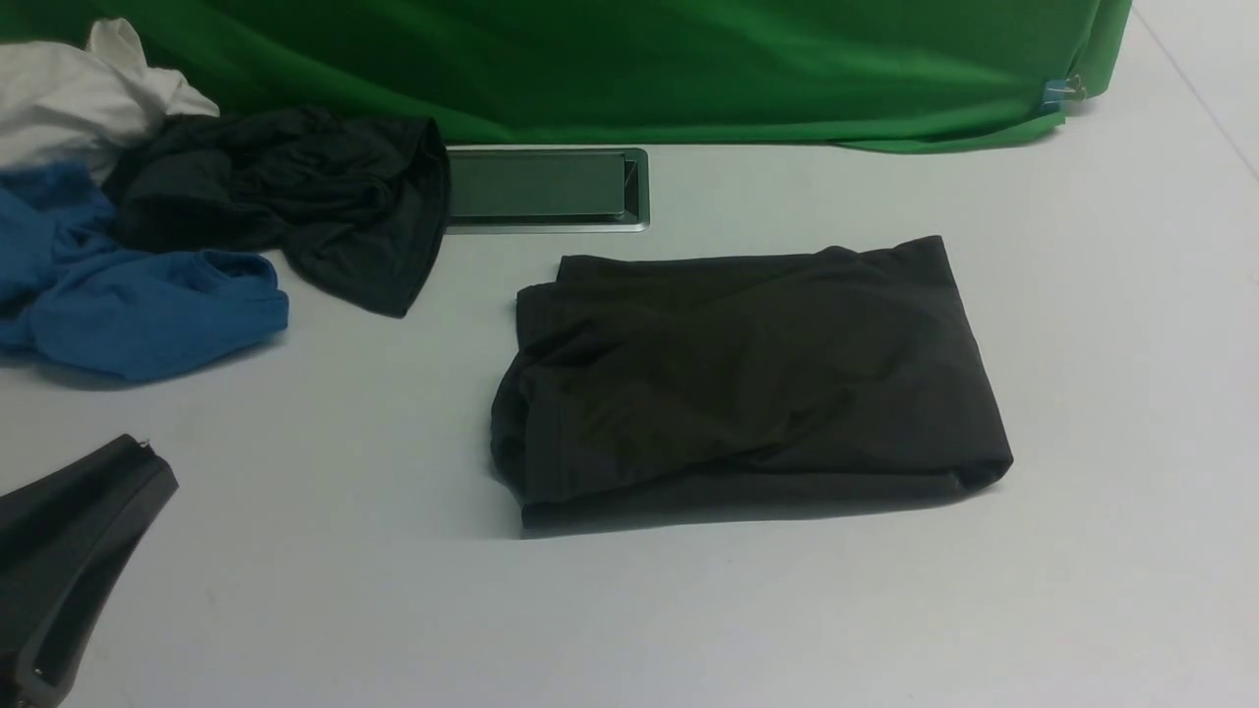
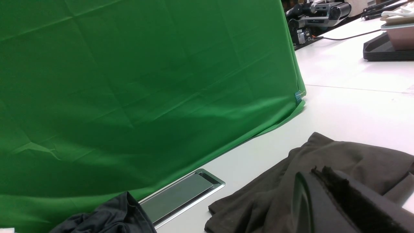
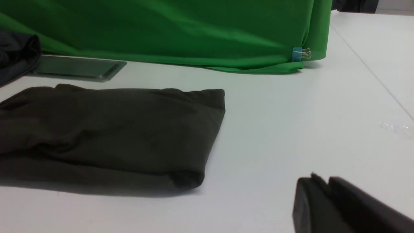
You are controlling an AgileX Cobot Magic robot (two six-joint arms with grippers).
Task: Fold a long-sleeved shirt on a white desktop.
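Shirt [image 1: 748, 383]: lies folded into a compact, roughly rectangular bundle on the worktop [image 1: 1082, 590], about the middle of the front view, slightly right of centre. No print shows on the exposed faces. The left edge shows several stacked layers and loose folds; the right edge is a smoother fold. The top surface carries soft creases. Nothing touches it.

Hatch [image 1: 546, 189]: silver-framed, set flush in the worktop just behind the shirt's far left corner, apart from it.

Heap at far left of the worktop: a black garment [image 1: 295, 206] with one end draped toward the hatch, a blue garment [image 1: 128, 305] in front of it, and white cloth [image 1: 69, 98] behind. All are well apart from the shirt.

Backdrop [image 1: 639, 69]: green cloth along the far edge of the worktop, pinned at its right corner by a small blue clip [image 1: 1057, 93].

Left tool [image 1: 146, 458]: low at the front left, clear of the shirt, holding nothing; its jaws are together. In the left wrist view its dark tip [image 2: 323, 173] shows against the shirt beyond.

Right tool [image 3: 320, 184]: outside the front view. In the right wrist view it sits over bare worktop, beside the shirt's right edge and apart from it, empty. A narrow seam shows between the jaws; whether they are apart or together I cannot tell.
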